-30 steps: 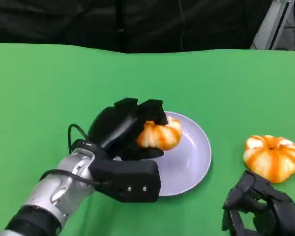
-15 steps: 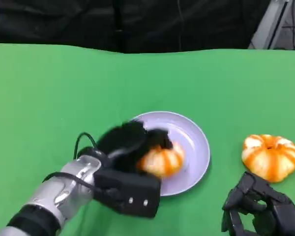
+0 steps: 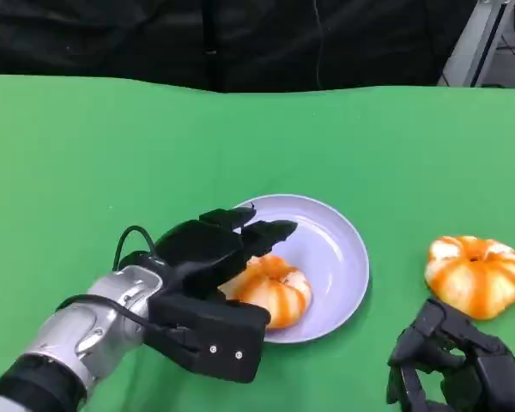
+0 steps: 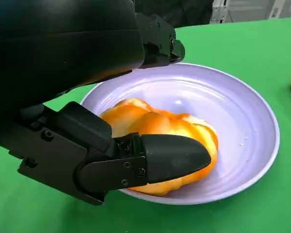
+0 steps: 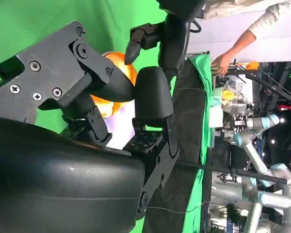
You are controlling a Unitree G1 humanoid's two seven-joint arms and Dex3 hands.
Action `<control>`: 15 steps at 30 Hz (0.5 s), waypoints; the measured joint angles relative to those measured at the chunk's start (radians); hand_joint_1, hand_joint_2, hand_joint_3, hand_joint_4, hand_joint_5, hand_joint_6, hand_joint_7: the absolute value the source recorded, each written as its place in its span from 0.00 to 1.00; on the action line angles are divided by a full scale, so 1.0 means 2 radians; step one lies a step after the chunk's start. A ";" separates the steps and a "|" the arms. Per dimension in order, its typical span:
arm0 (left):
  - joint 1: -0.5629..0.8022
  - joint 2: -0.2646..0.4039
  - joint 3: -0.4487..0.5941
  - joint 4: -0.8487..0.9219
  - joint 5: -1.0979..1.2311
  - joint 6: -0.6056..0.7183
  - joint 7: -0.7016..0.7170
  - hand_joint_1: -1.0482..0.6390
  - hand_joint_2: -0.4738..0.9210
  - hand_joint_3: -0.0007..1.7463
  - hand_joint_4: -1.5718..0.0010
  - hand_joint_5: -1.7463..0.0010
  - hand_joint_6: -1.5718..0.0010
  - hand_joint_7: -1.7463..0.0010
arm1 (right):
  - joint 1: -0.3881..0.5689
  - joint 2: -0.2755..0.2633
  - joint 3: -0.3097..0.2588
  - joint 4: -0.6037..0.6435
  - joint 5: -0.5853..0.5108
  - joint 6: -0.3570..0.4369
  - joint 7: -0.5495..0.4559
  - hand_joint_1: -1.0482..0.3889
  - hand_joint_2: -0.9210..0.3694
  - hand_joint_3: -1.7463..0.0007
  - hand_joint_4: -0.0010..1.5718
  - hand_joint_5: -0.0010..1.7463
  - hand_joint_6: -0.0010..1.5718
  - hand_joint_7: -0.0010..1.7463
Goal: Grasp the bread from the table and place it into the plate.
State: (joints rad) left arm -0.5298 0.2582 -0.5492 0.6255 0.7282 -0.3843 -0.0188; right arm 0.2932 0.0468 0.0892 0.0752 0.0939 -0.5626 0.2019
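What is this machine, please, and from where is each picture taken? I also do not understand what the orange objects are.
It is a humanoid robot with two black hands. One picture looks down from its head; the other two come from cameras at its wrists. On the green table stands a pale plate. The left hand has its fingers around an orange striped bread that rests in the plate. A second bread lies on the table beside the plate, just beyond the right hand, whose fingers are curled and hold nothing.

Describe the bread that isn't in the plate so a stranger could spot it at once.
On the green table, look right of the lilac plate. The loose bread lies on the cloth just beyond the right hand, untouched, unlike its orange-striped twin under the left hand.
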 measured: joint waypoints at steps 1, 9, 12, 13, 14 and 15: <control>0.003 0.001 0.002 -0.004 -0.004 0.000 0.000 0.00 1.00 0.46 1.00 1.00 0.96 0.99 | 0.000 0.000 0.000 0.000 0.000 0.000 0.000 0.61 0.32 0.28 0.52 1.00 0.47 0.91; 0.049 0.000 0.058 -0.037 -0.092 -0.056 0.010 0.51 1.00 0.20 0.61 0.93 0.57 0.95 | 0.000 0.000 0.000 0.000 -0.001 -0.001 -0.001 0.62 0.32 0.28 0.52 1.00 0.48 0.90; 0.077 -0.007 0.090 -0.038 -0.160 -0.102 0.008 0.50 1.00 0.29 0.50 0.92 0.51 0.96 | 0.000 0.000 0.000 0.000 -0.001 -0.001 -0.001 0.62 0.31 0.28 0.52 1.00 0.48 0.90; 0.086 -0.009 0.098 -0.038 -0.178 -0.114 0.005 0.49 1.00 0.30 0.47 0.90 0.49 0.96 | 0.000 0.000 0.000 0.000 -0.001 -0.001 -0.001 0.62 0.31 0.28 0.52 1.00 0.48 0.89; 0.093 -0.010 0.103 -0.038 -0.191 -0.120 0.000 0.48 1.00 0.31 0.47 0.81 0.44 0.96 | 0.000 0.000 0.000 0.000 -0.001 -0.001 -0.001 0.62 0.31 0.28 0.52 1.00 0.48 0.89; 0.104 -0.010 0.111 -0.043 -0.209 -0.124 -0.008 0.48 0.98 0.33 0.52 0.64 0.41 0.96 | -0.001 0.000 0.000 0.000 -0.001 -0.001 0.000 0.62 0.31 0.28 0.52 1.00 0.48 0.89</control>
State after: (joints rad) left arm -0.3220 0.2381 -0.3263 0.5401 0.3107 -0.6316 -0.0354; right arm 0.2917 0.0460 0.0901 0.0757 0.0926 -0.5637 0.2016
